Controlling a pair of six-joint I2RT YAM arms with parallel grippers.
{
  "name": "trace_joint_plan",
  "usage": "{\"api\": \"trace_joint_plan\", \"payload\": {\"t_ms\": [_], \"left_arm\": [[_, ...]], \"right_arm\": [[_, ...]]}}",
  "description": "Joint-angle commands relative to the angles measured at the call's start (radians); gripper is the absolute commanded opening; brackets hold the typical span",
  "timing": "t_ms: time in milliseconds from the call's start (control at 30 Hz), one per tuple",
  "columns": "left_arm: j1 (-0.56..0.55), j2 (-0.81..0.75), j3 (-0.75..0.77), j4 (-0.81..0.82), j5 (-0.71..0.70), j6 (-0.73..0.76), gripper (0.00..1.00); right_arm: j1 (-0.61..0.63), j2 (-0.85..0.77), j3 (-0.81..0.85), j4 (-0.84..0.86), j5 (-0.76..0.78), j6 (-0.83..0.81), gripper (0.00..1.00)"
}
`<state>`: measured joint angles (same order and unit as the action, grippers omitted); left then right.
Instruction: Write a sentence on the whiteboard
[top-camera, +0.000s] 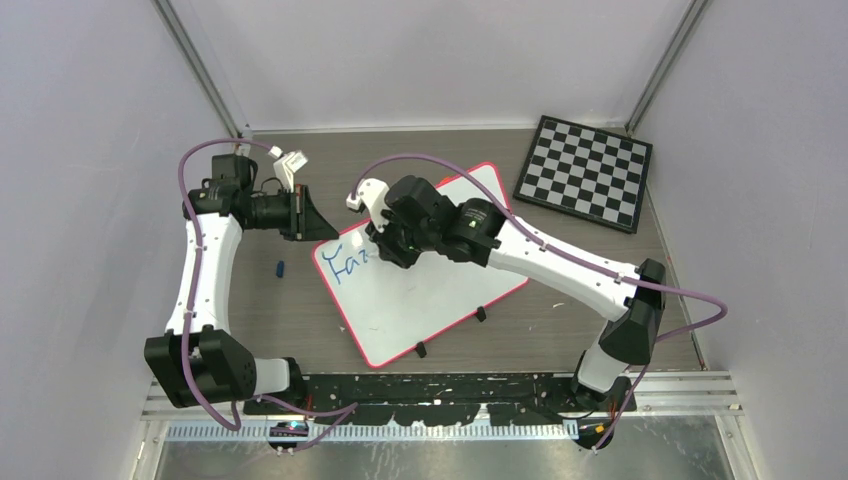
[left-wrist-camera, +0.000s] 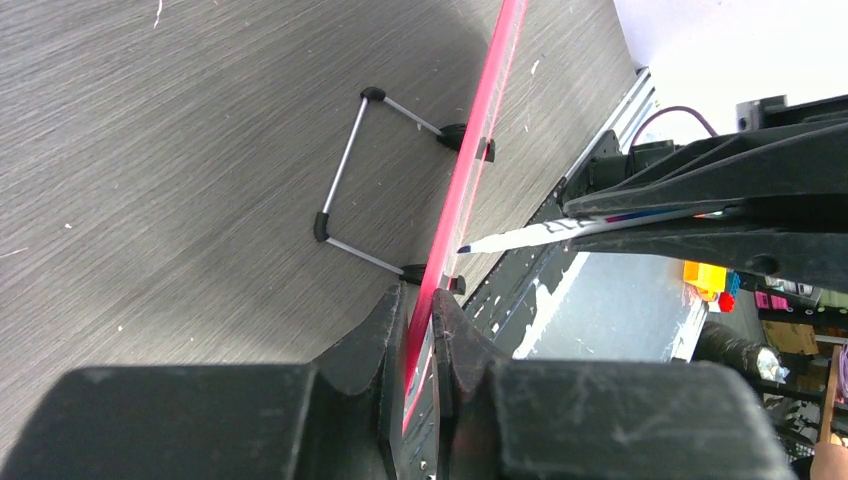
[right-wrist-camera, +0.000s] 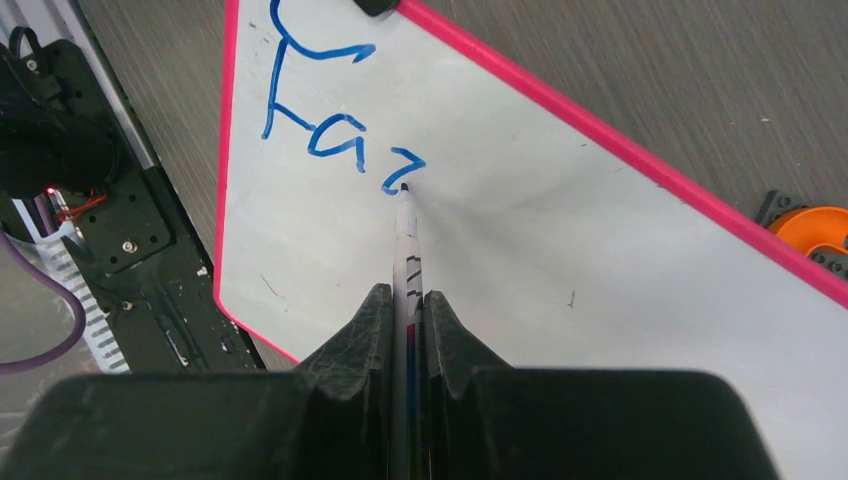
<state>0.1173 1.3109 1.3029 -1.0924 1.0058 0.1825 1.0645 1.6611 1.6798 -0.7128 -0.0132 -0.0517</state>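
Note:
The whiteboard (top-camera: 430, 290) lies tilted in the middle of the table, white with a red-pink rim. Blue marker letters "Fa" and a third small stroke (top-camera: 350, 265) stand near its left corner; they also show in the right wrist view (right-wrist-camera: 335, 125). My right gripper (top-camera: 385, 250) (right-wrist-camera: 405, 300) is shut on a white marker (right-wrist-camera: 408, 250), whose tip touches the whiteboard (right-wrist-camera: 560, 230) at the last stroke. My left gripper (top-camera: 310, 225) (left-wrist-camera: 420, 305) is shut on the board's red-pink rim (left-wrist-camera: 470, 170) at its far left corner. The marker (left-wrist-camera: 540, 232) also shows in the left wrist view.
A black-and-white chessboard (top-camera: 585, 172) lies at the back right. A small blue cap (top-camera: 280, 268) lies left of the whiteboard. A wire stand (left-wrist-camera: 345, 170) is under the board. Black clips (top-camera: 421, 350) sit at its near edge. An orange object (right-wrist-camera: 815, 225) lies beyond its far rim.

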Motion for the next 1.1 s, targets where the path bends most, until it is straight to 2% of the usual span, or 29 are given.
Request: {"api": "trace_joint_plan", "payload": {"t_ms": [0, 633, 933, 1067], "left_arm": [[-0.016, -0.015, -0.004, -0.026, 0.002, -0.012, 0.00], [-0.018, -0.013, -0.008, -0.027, 0.001, -0.005, 0.00], [-0.018, -0.008, -0.005, -0.029, -0.004, -0.006, 0.00], [-0.019, -0.011, -0.008, -0.028, -0.006, -0.006, 0.00]], "right_arm": [[-0.005, -0.028, 0.094, 0.004, 0.027, -0.014, 0.00], [-0.015, 0.035, 0.081, 0.040, -0.002, -0.013, 0.00], [-0.004, -0.024, 0.099, -0.035, -0.096, 0.007, 0.00], [-0.006, -0.062, 0.066, -0.044, -0.067, -0.005, 0.00]]}}
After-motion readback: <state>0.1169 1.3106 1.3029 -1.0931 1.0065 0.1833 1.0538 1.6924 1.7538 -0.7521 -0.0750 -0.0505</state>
